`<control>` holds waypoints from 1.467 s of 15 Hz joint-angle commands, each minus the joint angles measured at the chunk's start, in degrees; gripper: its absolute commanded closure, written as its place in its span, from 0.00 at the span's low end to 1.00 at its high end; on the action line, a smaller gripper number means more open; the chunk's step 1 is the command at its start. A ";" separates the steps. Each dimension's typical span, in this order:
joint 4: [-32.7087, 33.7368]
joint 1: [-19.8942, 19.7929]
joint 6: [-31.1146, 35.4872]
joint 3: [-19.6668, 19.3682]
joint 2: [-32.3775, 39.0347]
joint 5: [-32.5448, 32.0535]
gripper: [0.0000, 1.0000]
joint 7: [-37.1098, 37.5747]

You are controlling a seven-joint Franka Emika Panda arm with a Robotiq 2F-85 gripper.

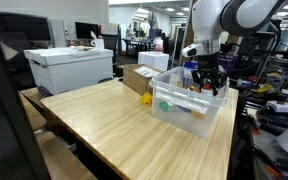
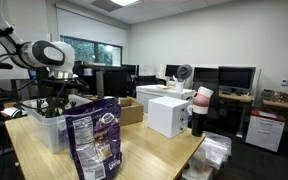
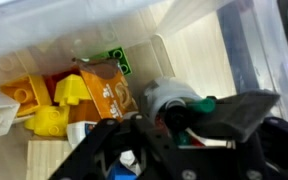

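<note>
White cylinder with a green tip [image 3: 174, 98] sits between the fingers of the gripper [image 3: 174, 118], which we read as partly closed upon it; both lie low inside the clear bin [image 1: 184, 118], which stands on the wooden table [image 1: 99, 120] in both exterior views; just beside the cylinder we note an orange snack packet, a yellow toy [image 3: 49, 120] and a green block [image 3: 116, 58].
</note>
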 commanded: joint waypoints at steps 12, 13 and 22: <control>4.40 2.78 -3.40 2.97 0.78 5.22 0.66 -1.94; 5.07 2.78 -4.71 3.11 0.72 5.07 0.66 -1.93; 14.77 3.04 -14.44 4.07 -2.23 5.01 0.66 -1.90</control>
